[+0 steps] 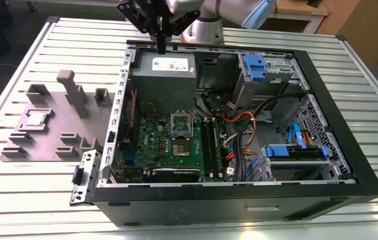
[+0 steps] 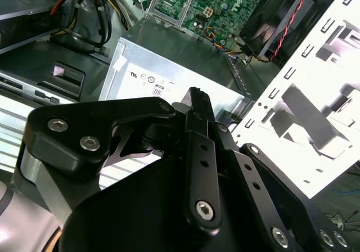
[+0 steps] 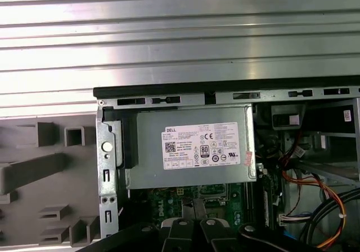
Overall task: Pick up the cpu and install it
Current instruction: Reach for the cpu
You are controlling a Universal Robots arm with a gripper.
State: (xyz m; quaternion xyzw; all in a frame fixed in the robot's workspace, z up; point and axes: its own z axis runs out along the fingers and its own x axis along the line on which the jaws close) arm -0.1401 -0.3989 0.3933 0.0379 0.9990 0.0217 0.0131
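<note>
Gripper up over the back edge of the open computer case, just above the grey box inside it. Fingers pressed together, nothing pinched between them. Same tight look in the second wrist view.

Cpu well apart from the gripper, outside the case. Off toward the exterior view's left of the gripper and nearer the camera. Flat in a little square pocket of the grey tray on the surface, with low grey blocks around.

Looks small, thin and flat, so surely very light. Stiff too, not bendy. Smooth pale metal top, likely slippery. Underside hidden here, but probably easy to hurt, so no hard squeezing, no dropping, no scraping.

Best held by two opposite side edges, never pressed on the flat top. Needs the gripper spread just wider than the chip and straight above it. Close walls round the pocket, so little room for fingers. Too small here to tell where any gaps are. Best kept level while held, to sit right on the green board.
</note>
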